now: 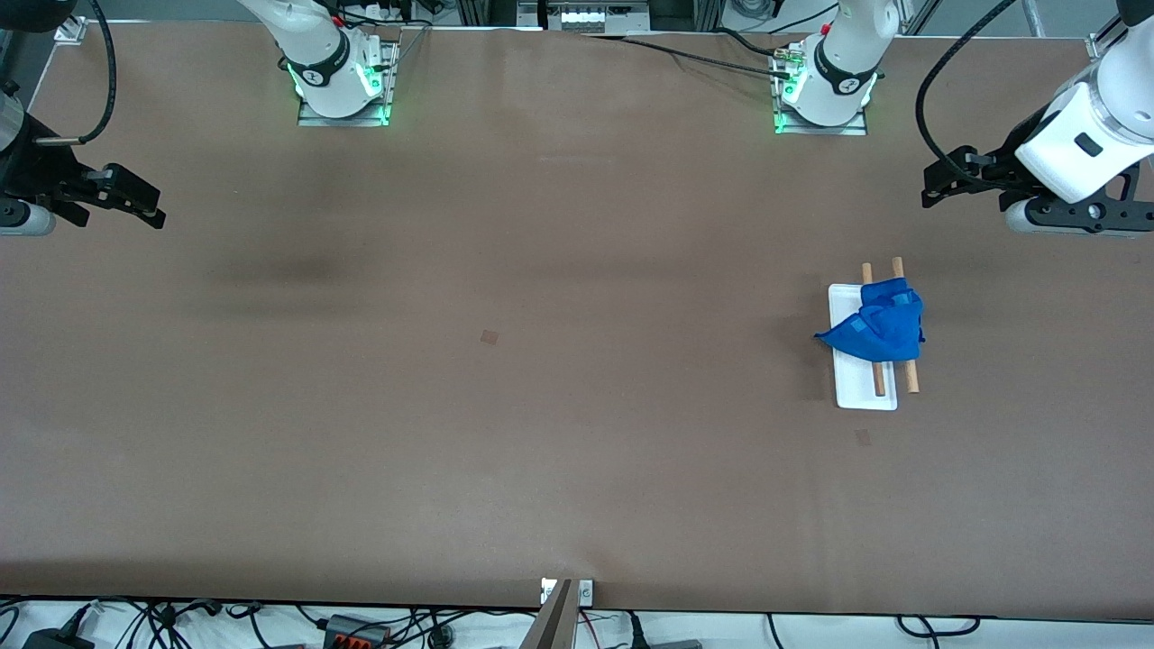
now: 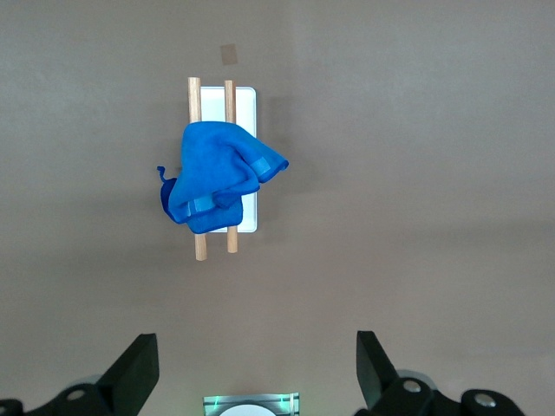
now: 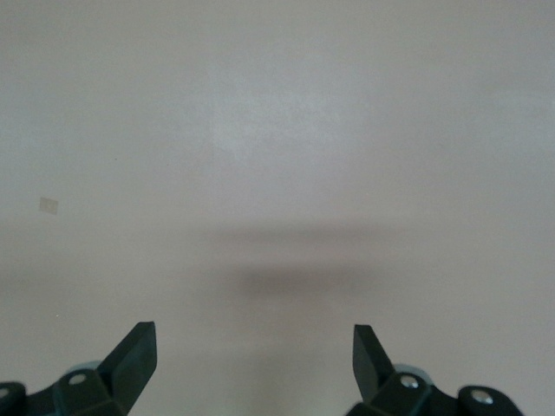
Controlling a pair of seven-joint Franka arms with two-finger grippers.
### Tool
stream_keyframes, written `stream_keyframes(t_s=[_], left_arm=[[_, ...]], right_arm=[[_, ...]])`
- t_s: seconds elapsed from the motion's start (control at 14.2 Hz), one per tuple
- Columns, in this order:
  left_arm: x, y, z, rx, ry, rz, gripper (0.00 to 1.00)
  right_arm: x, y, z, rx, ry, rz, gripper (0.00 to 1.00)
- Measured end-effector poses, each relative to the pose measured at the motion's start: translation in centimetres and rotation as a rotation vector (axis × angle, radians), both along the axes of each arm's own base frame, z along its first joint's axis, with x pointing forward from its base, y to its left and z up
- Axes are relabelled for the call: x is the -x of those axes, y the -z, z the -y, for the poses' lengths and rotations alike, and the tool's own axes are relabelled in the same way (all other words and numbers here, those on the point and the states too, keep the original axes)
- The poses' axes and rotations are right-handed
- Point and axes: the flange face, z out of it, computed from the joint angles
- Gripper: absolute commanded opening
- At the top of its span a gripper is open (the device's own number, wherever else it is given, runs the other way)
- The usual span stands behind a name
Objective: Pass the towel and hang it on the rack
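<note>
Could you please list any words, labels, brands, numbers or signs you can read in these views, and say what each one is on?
None can be read.
Towel: plain blue, no label showing.
Rack: white base and wooden rods, no print.
Table: two small tan patches, no writing on them.
Arm bases along the table's edge: dark bands with a small mark, too small to read.
Left gripper and right gripper, both open: no markings visible.

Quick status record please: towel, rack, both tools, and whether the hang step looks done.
towel: blue towel bunched and draped over both rods
rack: rack on the table toward the left arm's end, white base, rod ends showing past the cloth
left tool: left tool open, empty, raised over bare table, apart from the rack
right tool: right tool open, empty, over bare table at the right arm's end
hang step: looks done
</note>
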Motion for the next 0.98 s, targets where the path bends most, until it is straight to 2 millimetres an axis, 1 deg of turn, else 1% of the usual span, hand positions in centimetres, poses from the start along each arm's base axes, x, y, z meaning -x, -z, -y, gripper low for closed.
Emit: stream_keyframes(t_s=[0.28,0.49,0.56,0.98], left_arm=[[0.5,-0.5,-0.1,0.000,0.000,-0.010,1.00],[0.6,-0.6,-1.6,0.001,-0.025,-0.009,1.00],[0.5,-0.6,-1.7,0.000,-0.028,-0.010,1.00],[0.5,-0.5,-1.6,-0.001,-0.026,-0.011,1.00]], right_arm=[[0.4,-0.5,0.0,0.000,0.001,-0.003,1.00],[0.7,-0.8,0.0,0.000,0.001,0.003,1.00],[0.7,-0.8,0.0,0.000,0.002,0.002,1.00],[0.7,-0.6,0.1,0.000,0.002,-0.002,1.00]])
